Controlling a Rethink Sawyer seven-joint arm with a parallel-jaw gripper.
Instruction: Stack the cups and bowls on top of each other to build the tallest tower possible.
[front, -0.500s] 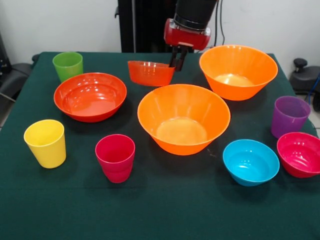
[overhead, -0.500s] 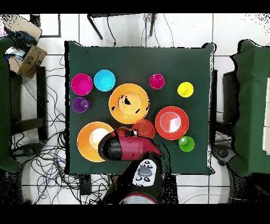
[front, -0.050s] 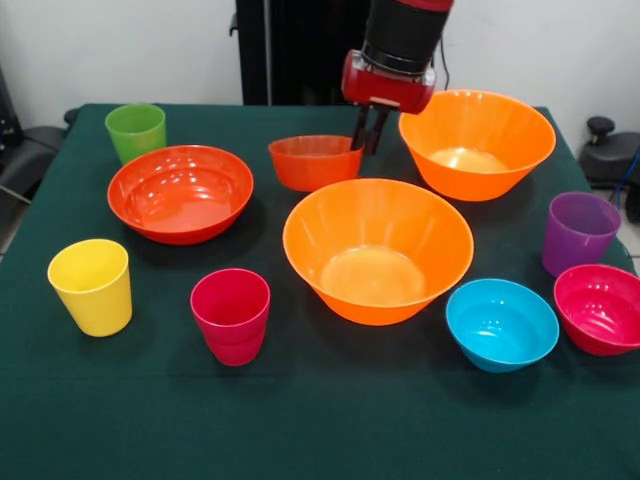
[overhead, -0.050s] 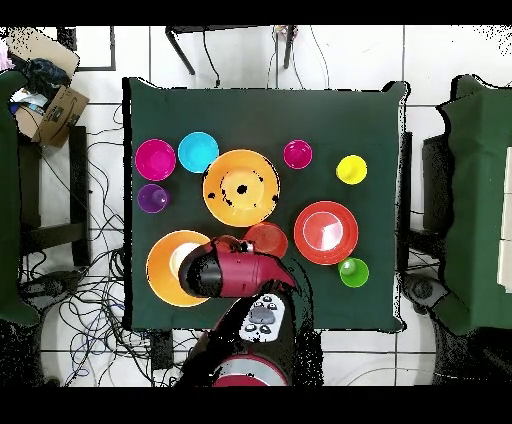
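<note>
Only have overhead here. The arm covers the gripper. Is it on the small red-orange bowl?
Observer: Yes. The front view shows the gripper shut on the rim of the small red-orange bowl, on the side toward the far large orange bowl.
Operator: Bowl tilted?
Observer: Yes. From the front its near rim is raised, mouth tipped away.
Operator: Off the table?
Observer: Cannot tell. No clear gap shows under its base in the front view.
</note>
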